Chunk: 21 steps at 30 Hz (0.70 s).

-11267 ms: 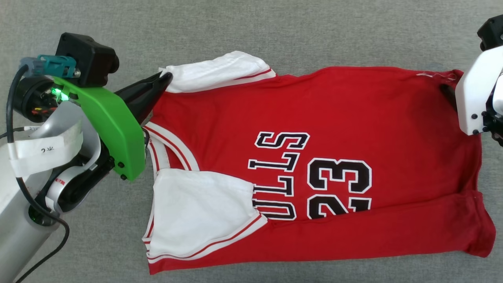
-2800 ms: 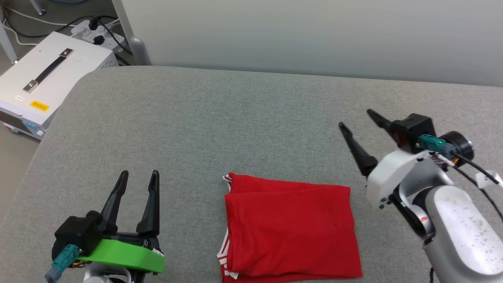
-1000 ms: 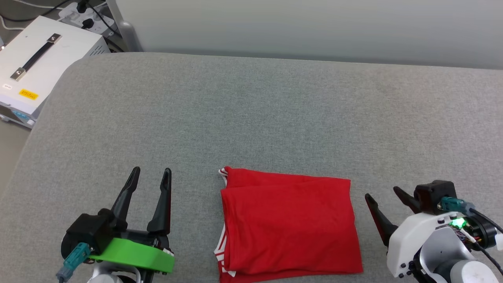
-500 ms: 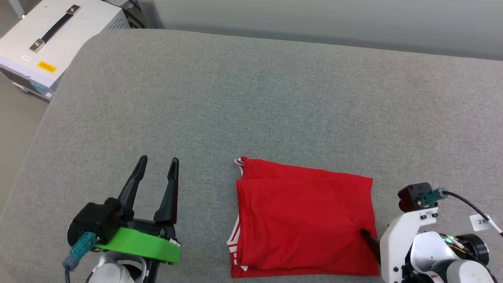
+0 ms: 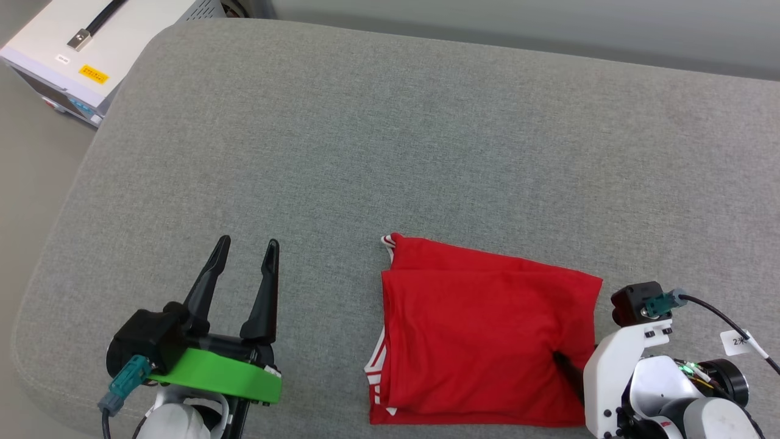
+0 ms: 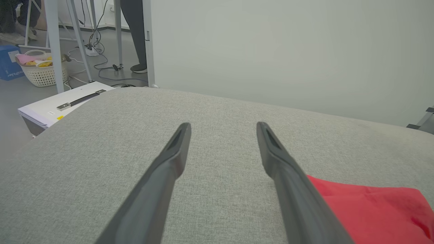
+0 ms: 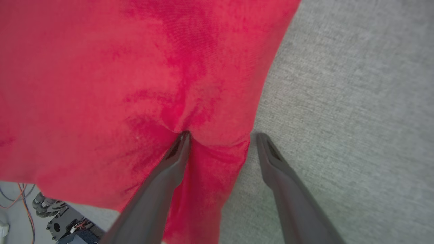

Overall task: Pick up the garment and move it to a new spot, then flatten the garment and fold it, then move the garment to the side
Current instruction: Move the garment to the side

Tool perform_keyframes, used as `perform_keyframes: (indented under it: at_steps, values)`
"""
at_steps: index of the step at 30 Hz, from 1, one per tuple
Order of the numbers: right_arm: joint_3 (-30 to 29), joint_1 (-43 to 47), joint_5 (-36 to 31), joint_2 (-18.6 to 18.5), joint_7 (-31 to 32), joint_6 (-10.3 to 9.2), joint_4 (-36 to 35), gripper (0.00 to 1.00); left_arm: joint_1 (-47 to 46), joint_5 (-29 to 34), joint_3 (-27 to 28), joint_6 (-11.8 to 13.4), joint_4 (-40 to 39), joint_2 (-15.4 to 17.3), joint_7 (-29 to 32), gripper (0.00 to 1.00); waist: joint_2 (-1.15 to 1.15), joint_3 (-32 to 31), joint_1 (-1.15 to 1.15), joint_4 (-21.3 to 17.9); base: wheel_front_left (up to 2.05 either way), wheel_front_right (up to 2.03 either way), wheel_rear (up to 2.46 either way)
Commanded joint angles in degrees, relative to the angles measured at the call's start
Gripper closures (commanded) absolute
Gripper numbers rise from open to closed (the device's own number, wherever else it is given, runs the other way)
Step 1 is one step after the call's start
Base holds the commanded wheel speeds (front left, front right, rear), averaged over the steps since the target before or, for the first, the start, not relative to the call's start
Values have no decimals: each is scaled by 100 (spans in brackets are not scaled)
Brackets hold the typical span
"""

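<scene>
The garment (image 5: pixel 481 341) lies folded into a neat red rectangle on the near right part of the grey fabric-covered table (image 5: pixel 390 140), with red-and-white striped trim peeking out at its far left corner and along its left edge. The right wrist view shows what the head view cannot: the right gripper (image 7: pixel 222 135) has its fingers spread across the garment's right edge, one fingertip (image 7: pixel 183 137) pressing into the red cloth and raising a small pucker of creases, the other resting on bare table just beside the hem. In the head view a single dark finger shows against the cloth beside the white wrist housing. The left gripper (image 5: pixel 248 241) is well to the left of the garment, fingers apart and holding nothing. The left wrist view adds the room beyond: a white case with a black handle (image 6: pixel 64 105), a basket (image 6: pixel 40 73) on the floor and a person's leg (image 6: pixel 135 37).
</scene>
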Motion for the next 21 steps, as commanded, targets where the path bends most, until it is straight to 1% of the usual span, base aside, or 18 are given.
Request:
perform_keyframes:
  at_steps: [1,2,3,7,11,16,21]
  values:
    - [115,2,52,45,5,3,270,0,-120,57,2,-17,-7,-41,-34,0,69,11,0,-8,0,0,0]
    - [123,-6,64,46,-41,3,360,66,-128,58,1,-17,-1,-41,-34,0,69,13,0,-15,0,0,0]
    - [149,-13,45,44,-78,3,437,100,-136,57,-5,-17,5,-42,-34,0,69,13,0,-18,0,0,0]
    - [263,-49,29,-5,-280,3,670,100,-159,53,-38,-17,36,-42,-34,0,69,-21,0,-59,0,0,0]
    - [366,-158,-13,-142,-538,3,624,100,-119,51,-45,-17,49,-16,-34,0,69,-99,0,-159,0,0,0]
    - [650,-356,-224,-540,-672,3,345,100,-46,39,-78,-17,28,30,-34,0,69,-214,0,-415,0,0,0]
    - [1016,-567,-325,-1080,-490,3,-51,100,10,71,-234,-17,-54,61,-34,0,69,-283,0,-821,0,0,0]
